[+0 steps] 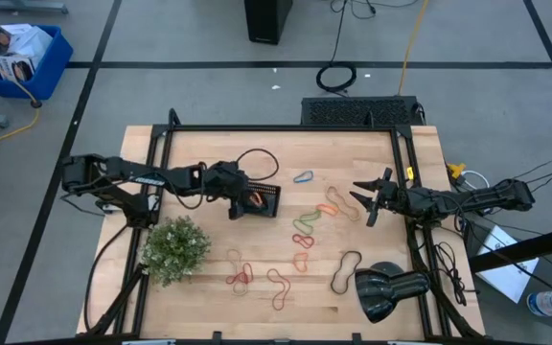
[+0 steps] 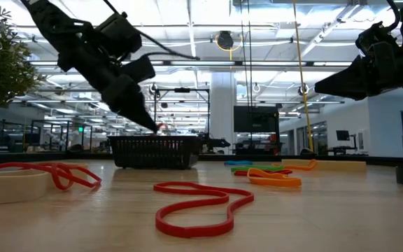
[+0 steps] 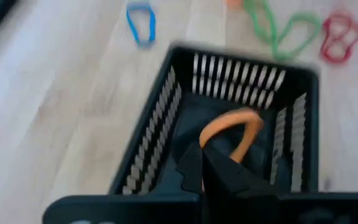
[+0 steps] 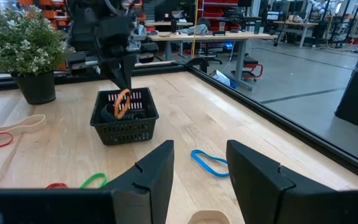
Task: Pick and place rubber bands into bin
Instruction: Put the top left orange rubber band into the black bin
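The wooden table [image 1: 372, 153] lies mostly bare around the bin [image 1: 262, 197]. That black mesh bin sits just beside the plant [image 1: 173, 248]. Above it the left gripper [image 4: 122, 79] pinches an orange rubber band [image 4: 122, 103] (its tail is hidden inside). Right gripper [image 4: 199, 167] waits well away, fingers apart.

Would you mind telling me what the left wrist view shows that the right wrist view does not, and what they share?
Only the left wrist view looks down into the bin, showing the left gripper shut on the orange rubber band at about the height of the bin's rim, with a red band beyond it. Only the right wrist view shows the plant, the open right gripper and the room behind. Both show the bin, the orange band, a blue band and a green band.
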Controlling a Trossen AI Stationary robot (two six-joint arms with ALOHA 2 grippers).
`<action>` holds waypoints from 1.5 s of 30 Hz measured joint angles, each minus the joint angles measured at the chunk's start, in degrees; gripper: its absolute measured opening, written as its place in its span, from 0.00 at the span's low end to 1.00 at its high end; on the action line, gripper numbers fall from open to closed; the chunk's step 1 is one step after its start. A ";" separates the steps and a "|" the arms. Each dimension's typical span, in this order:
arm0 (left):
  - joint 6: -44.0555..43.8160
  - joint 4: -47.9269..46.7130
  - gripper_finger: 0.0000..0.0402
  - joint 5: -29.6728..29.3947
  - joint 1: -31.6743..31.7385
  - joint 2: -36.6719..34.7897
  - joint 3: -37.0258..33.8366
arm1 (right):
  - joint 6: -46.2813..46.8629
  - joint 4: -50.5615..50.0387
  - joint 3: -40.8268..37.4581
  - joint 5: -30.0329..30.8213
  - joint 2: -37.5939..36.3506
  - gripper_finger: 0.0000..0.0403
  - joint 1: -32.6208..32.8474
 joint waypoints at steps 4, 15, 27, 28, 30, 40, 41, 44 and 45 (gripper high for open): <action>-0.71 -1.17 0.02 -1.28 -0.52 0.39 -0.26 | 0.11 0.05 0.00 0.02 -0.02 0.35 -0.01; -1.67 -1.25 0.05 -1.46 -0.64 1.64 -0.12 | 0.20 0.12 0.00 0.02 0.00 0.35 0.00; -1.48 -0.69 0.03 -1.46 -0.65 1.81 -0.10 | 0.20 0.18 0.00 0.00 -0.02 0.35 0.00; -1.48 -0.69 0.05 -1.46 -0.64 1.81 -0.10 | 0.20 0.18 0.00 0.01 0.00 0.35 -0.02; -1.46 -0.64 0.08 -1.46 -0.64 1.81 -0.10 | 0.20 0.18 0.00 0.00 -0.02 0.35 -0.02; -1.43 4.06 0.15 -1.46 -0.64 1.81 -0.10 | 0.22 0.20 0.00 0.00 0.00 0.35 -0.02; -1.39 4.73 0.15 -1.46 -0.64 1.81 -0.10 | 0.22 0.20 0.00 0.00 0.00 0.35 0.00; -1.26 6.93 0.16 -1.46 -0.64 1.81 -0.10 | 0.22 0.20 0.00 0.00 -0.02 0.35 0.00; -0.99 7.44 0.16 -1.46 -0.64 1.81 -0.10 | 0.21 0.20 0.00 0.00 0.00 0.35 0.00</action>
